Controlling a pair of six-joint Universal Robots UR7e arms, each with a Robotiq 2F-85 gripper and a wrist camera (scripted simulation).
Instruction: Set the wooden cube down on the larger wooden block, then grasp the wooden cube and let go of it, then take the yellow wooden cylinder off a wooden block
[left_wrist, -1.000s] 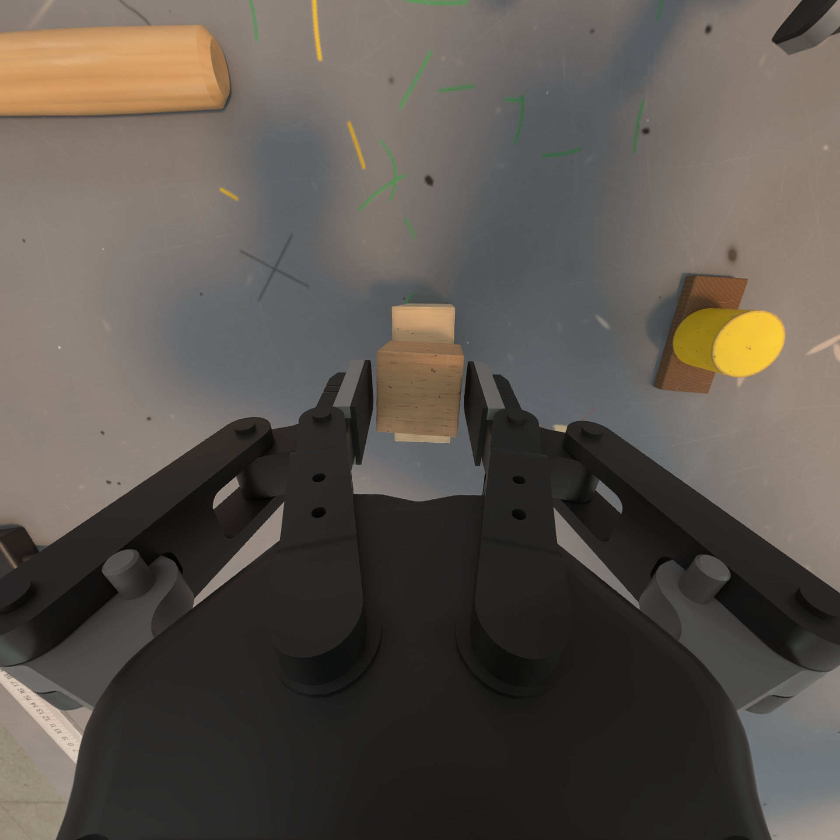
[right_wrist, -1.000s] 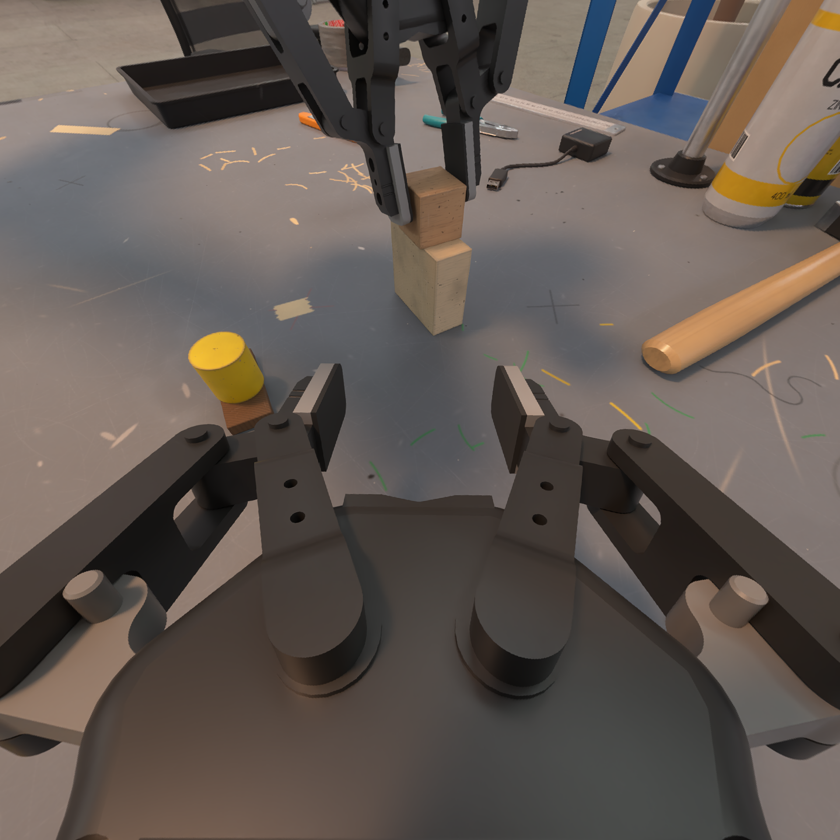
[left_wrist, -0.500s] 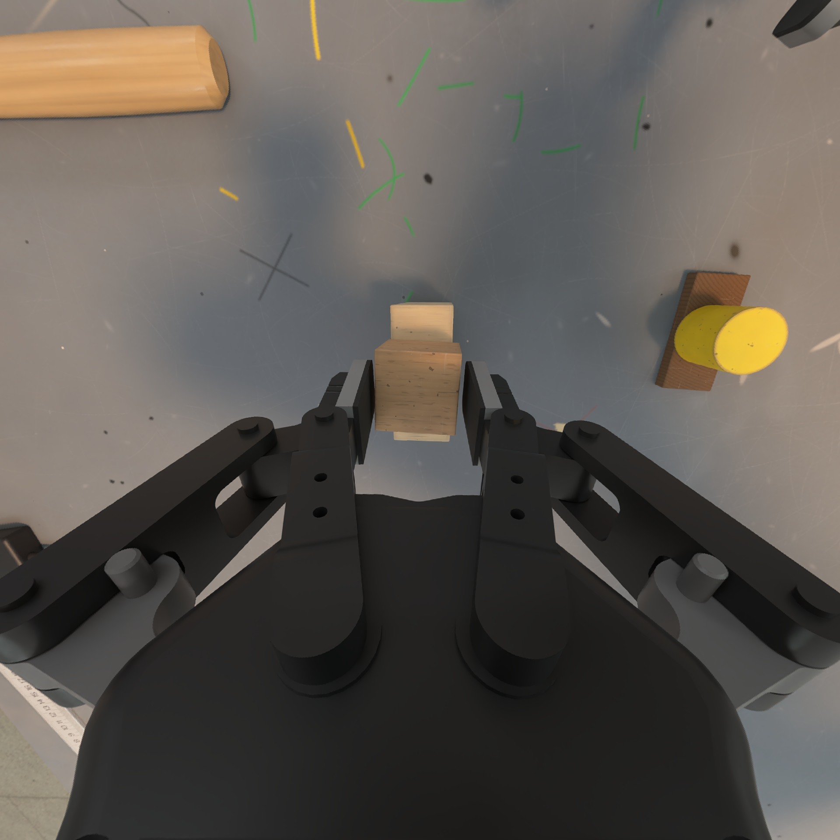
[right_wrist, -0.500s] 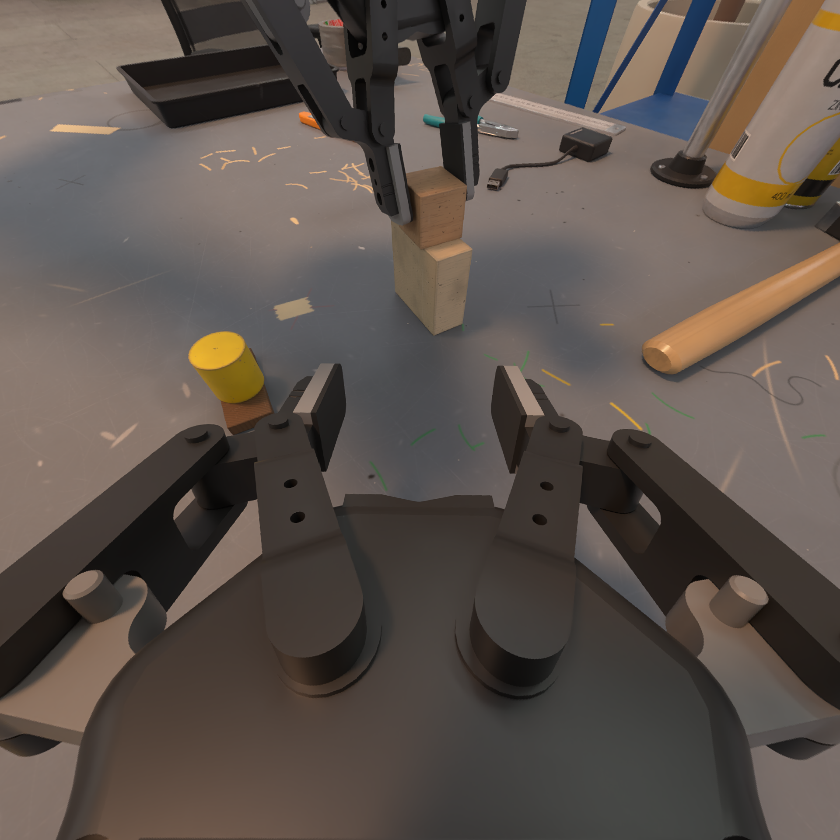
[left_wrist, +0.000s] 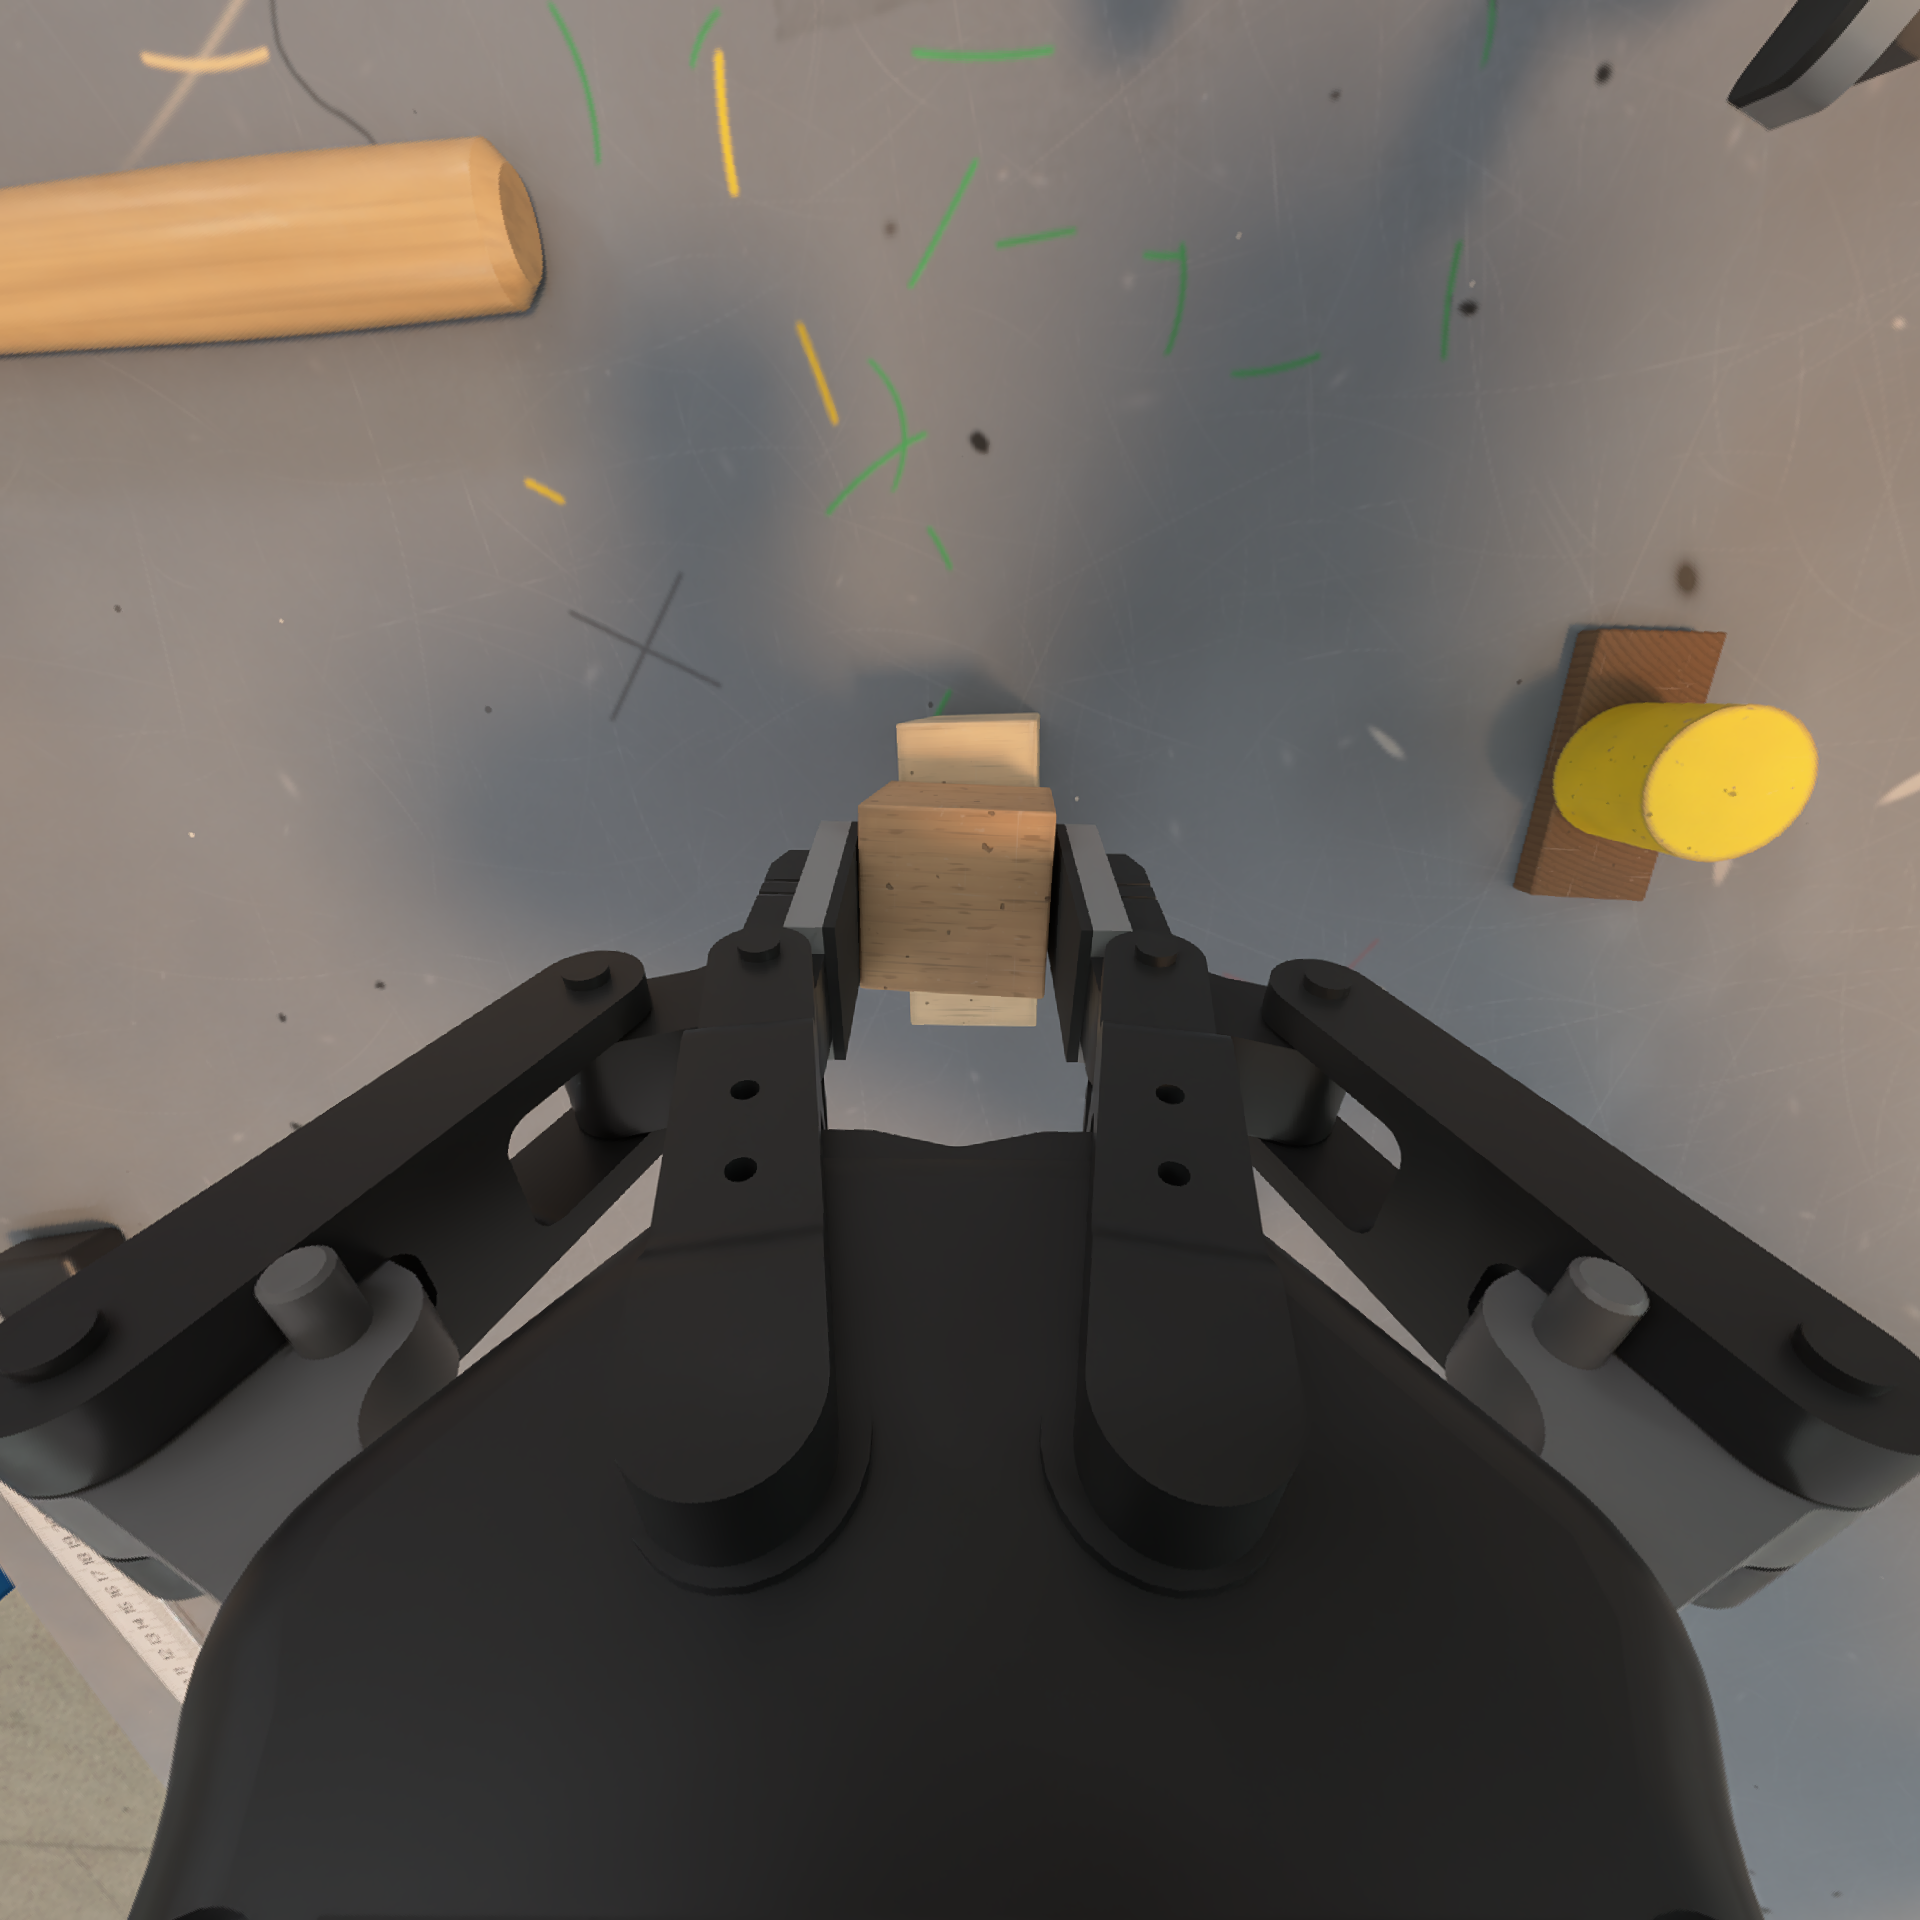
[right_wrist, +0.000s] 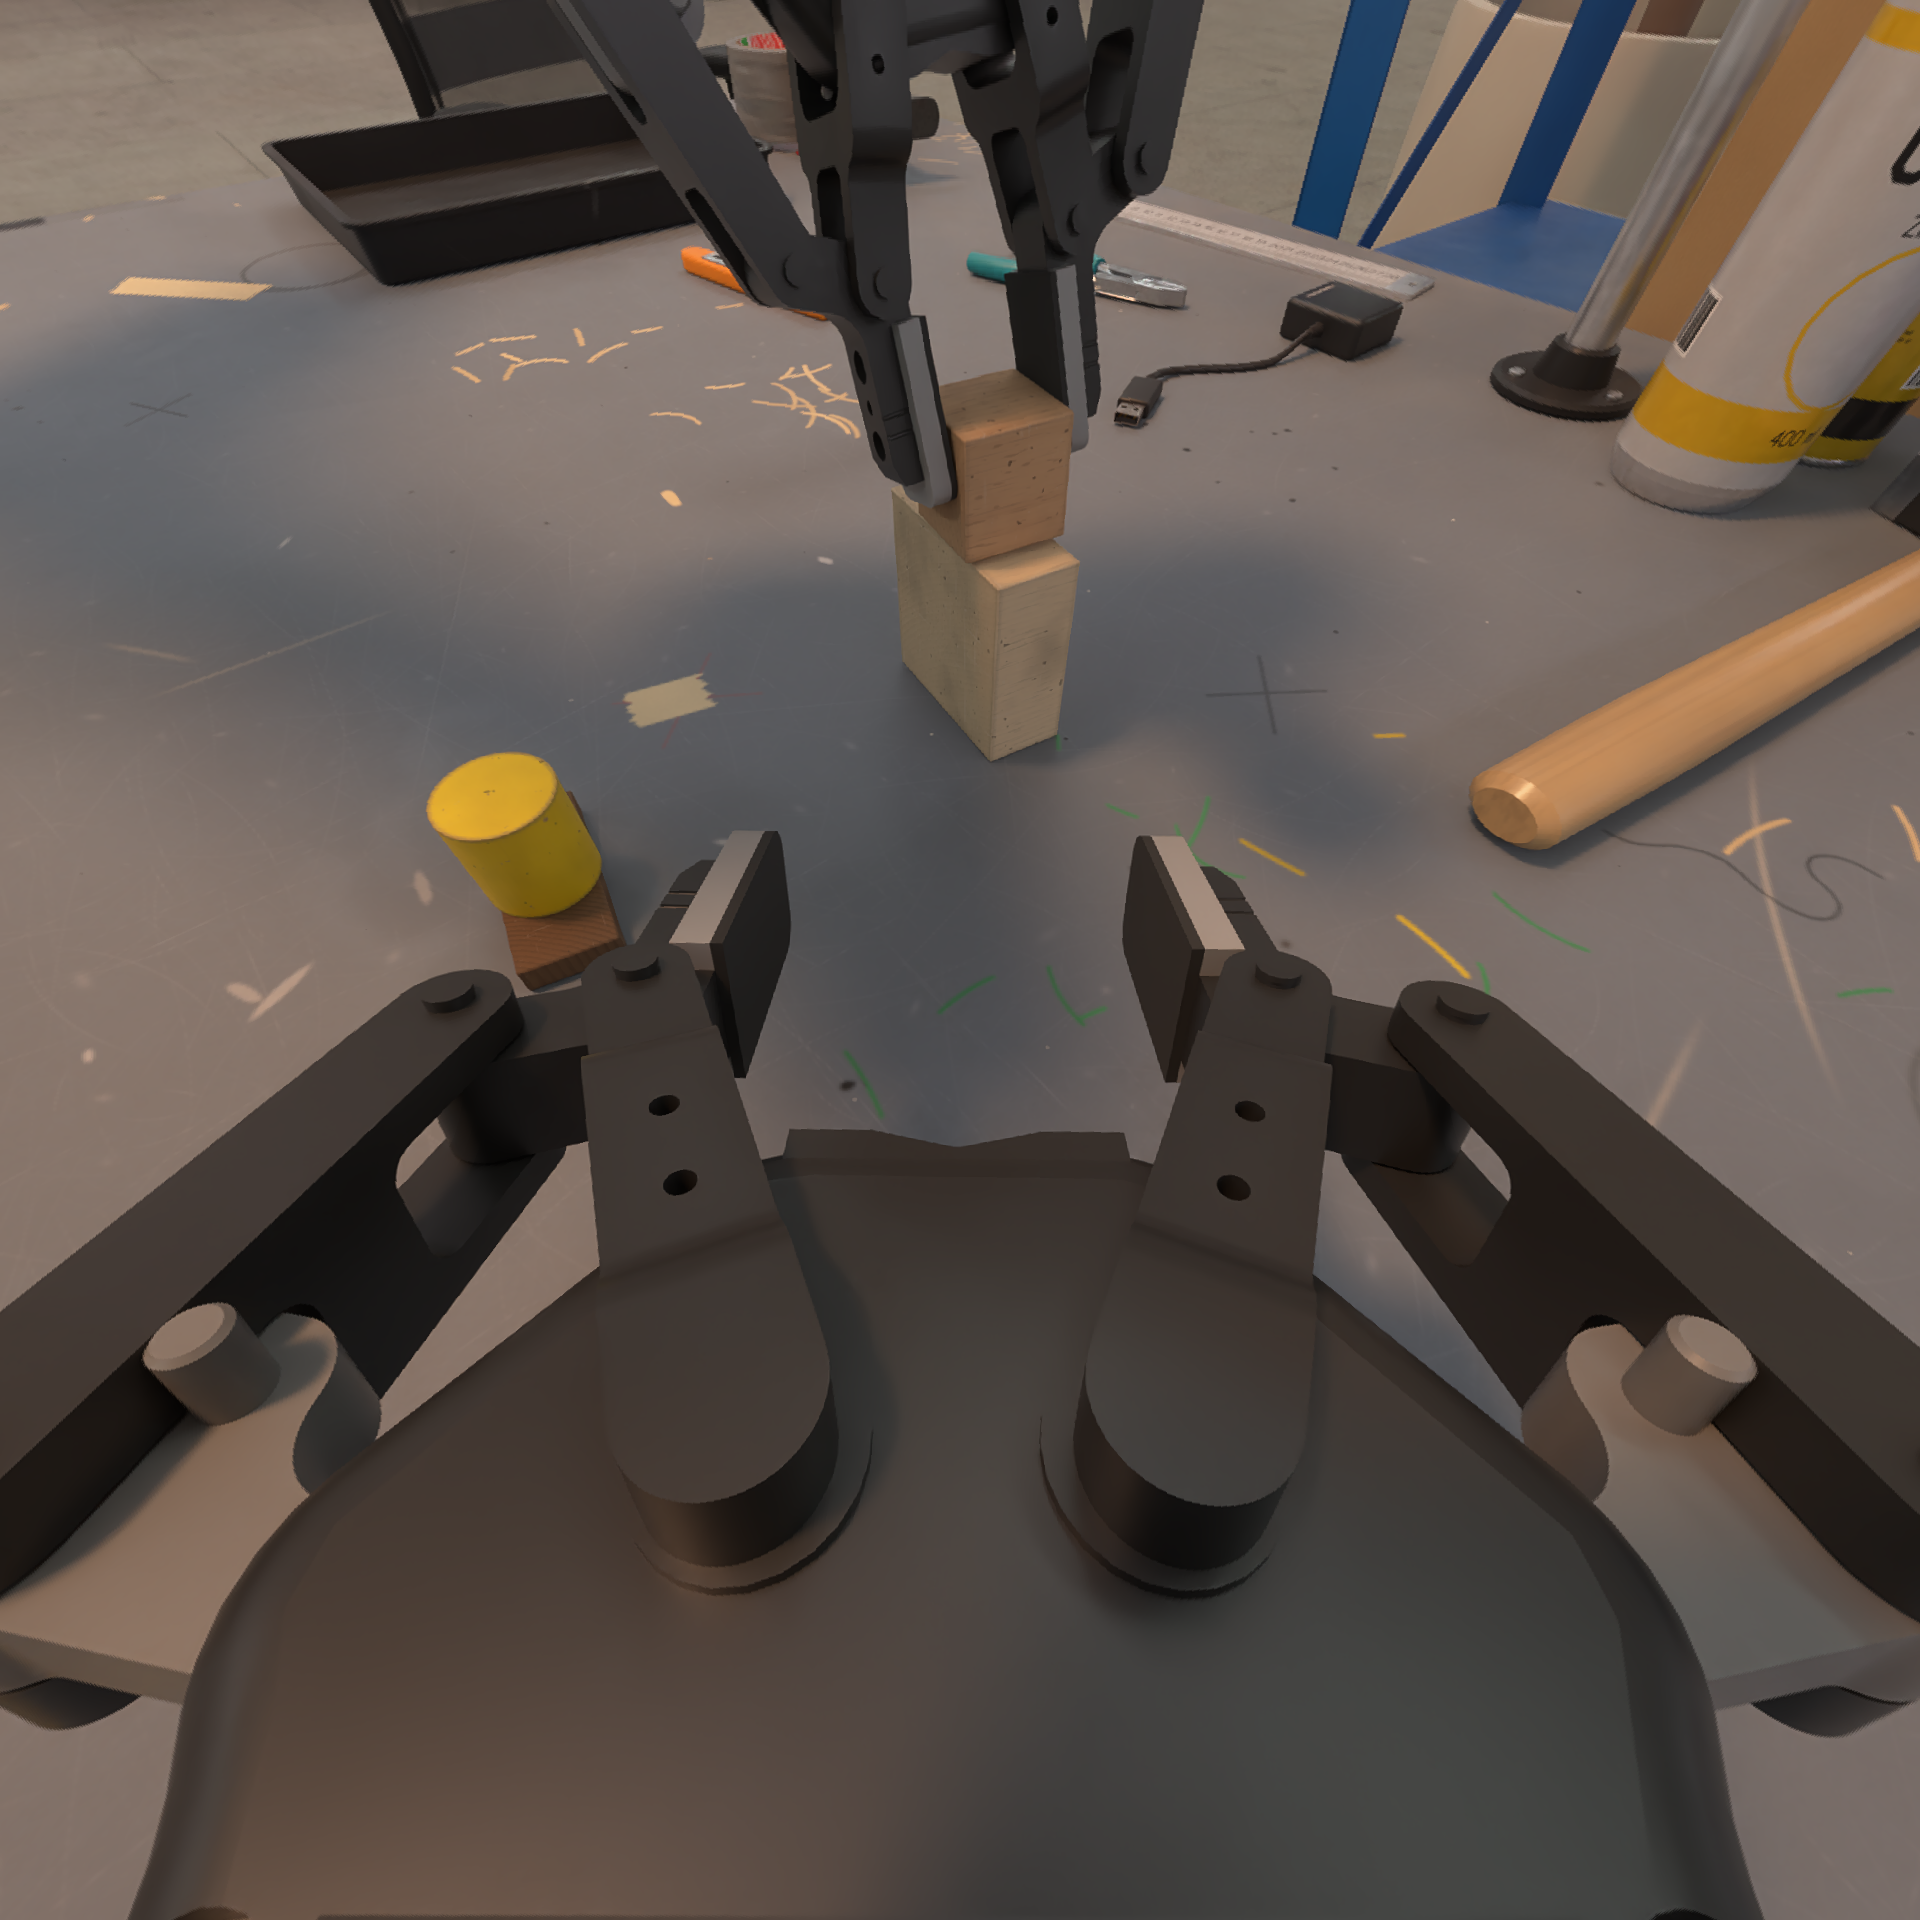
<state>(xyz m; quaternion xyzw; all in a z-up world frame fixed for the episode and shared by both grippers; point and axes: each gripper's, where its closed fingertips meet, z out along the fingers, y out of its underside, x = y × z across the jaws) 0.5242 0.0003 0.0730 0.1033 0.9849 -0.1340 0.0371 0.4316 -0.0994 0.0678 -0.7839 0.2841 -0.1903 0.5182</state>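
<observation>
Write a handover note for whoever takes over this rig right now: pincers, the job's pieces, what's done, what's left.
Left pincer: shut on the wooden cube, which sits on the larger wooden block.
Right pincer: open, empty, above the table, apart from everything.
Yellow wooden cylinder: upright on the small brown wooden block, left of the right pincer.
Done: cube stacked and grasped.
Left: release the cube, then lift the cylinder off its block.

Bare table (right_wrist: 956, 935) between and ahead of right gripper (right_wrist: 956, 914); yellow cylinder (right_wrist: 514, 836) on brown block (right_wrist: 561, 940) just left; bat (right_wrist: 1683, 707) far right.
</observation>
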